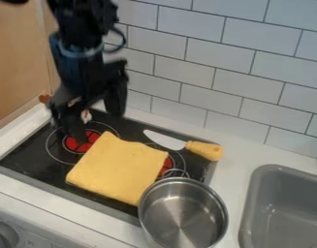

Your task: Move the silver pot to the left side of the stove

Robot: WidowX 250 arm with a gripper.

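A: "Where is the pot [183, 213]?"
B: "Lower right of the frame; its transfer to the stove's [31, 151] left is undone."
A: "The gripper [94, 123]?"
B: "Upper left: spread wide, holding nothing."

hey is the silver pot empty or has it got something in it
Empty: the silver pot is upright with no lid, and its bare metal bottom shows inside.

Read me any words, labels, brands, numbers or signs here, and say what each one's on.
Nothing is readable.
Front panel: faint marks beside the knob, too small to read.
Silver pot, knife, yellow cloth, stovetop: no lettering I can make out.
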